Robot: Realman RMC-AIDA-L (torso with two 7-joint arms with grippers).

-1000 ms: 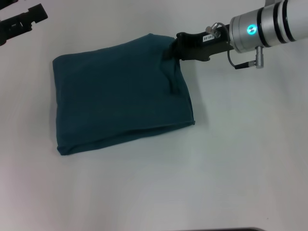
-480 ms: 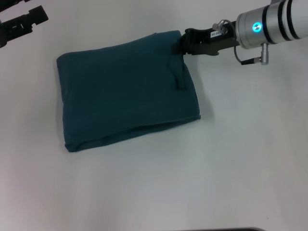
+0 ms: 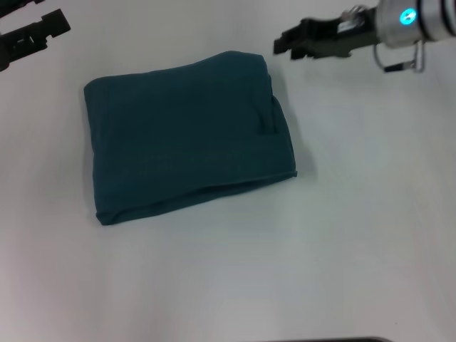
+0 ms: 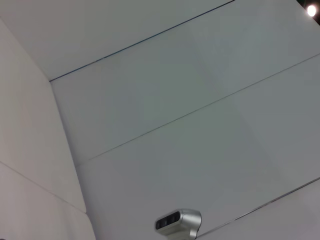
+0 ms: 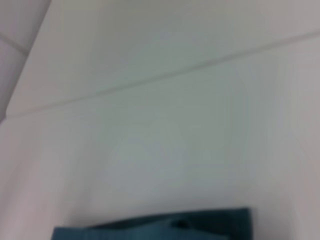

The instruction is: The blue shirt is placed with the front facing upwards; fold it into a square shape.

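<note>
Looking down from the head view, you see the blue shirt (image 3: pixel 187 135) lying folded into a rough rectangle on the white bench (image 3: pixel 342 249), with no lettering showing on its upper face. Its layered edges show along the near side and at the right side, where a small crease stands near the far right corner. Your right claw (image 3: pixel 279 44) hangs just beyond that far right corner, apart from the cloth and pinching nothing; its dark fingers seem a little parted, though you cannot tell that for sure. Your left claw (image 3: pixel 32 34) sits parked at the far left corner of the bench, well apart from the shirt, and it is open.

From the left wrist view you get only pale panels and a small silver device (image 4: pixel 178 223).

From the right wrist view, a strip of the blue shirt (image 5: pixel 155 228) shows at the picture's edge against the white bench.
</note>
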